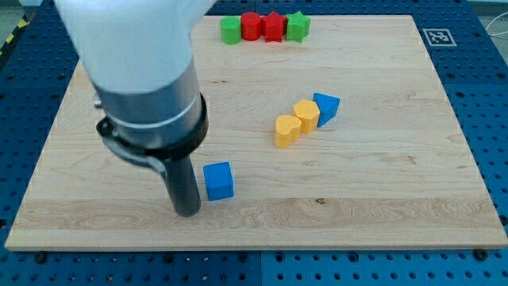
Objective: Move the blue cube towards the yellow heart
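Observation:
The blue cube [219,180] lies on the wooden board [381,191] at the lower middle-left. My tip [188,211] rests on the board just left of the cube and slightly below it, very close to its left face. The yellow heart [287,129] lies up and to the right of the cube, near the board's centre. It touches a second yellow block [306,114], which touches a blue triangular block [326,107]. These three form a diagonal row.
A row of blocks sits at the board's top edge: green [230,30], red [251,25], red [273,26], green [297,25]. The arm's large grey and white body [143,71] hides the board's upper left. A marker tag [437,36] is at the top right corner.

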Robot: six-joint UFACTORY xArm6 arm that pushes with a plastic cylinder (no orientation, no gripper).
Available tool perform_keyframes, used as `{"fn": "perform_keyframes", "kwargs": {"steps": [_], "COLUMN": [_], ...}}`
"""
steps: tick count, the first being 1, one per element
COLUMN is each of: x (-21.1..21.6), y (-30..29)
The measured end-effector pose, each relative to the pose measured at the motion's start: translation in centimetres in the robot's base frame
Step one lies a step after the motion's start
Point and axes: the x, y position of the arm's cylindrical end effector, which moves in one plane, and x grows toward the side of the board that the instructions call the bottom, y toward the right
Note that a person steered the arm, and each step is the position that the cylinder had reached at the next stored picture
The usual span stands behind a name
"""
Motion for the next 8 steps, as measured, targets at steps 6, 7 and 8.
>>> {"fn": "perform_keyframes", "kwargs": {"steps": [6, 7, 8], "x": [-6.1, -7.1, -7.3], "y": [3.7, 5.0, 5.4]}}
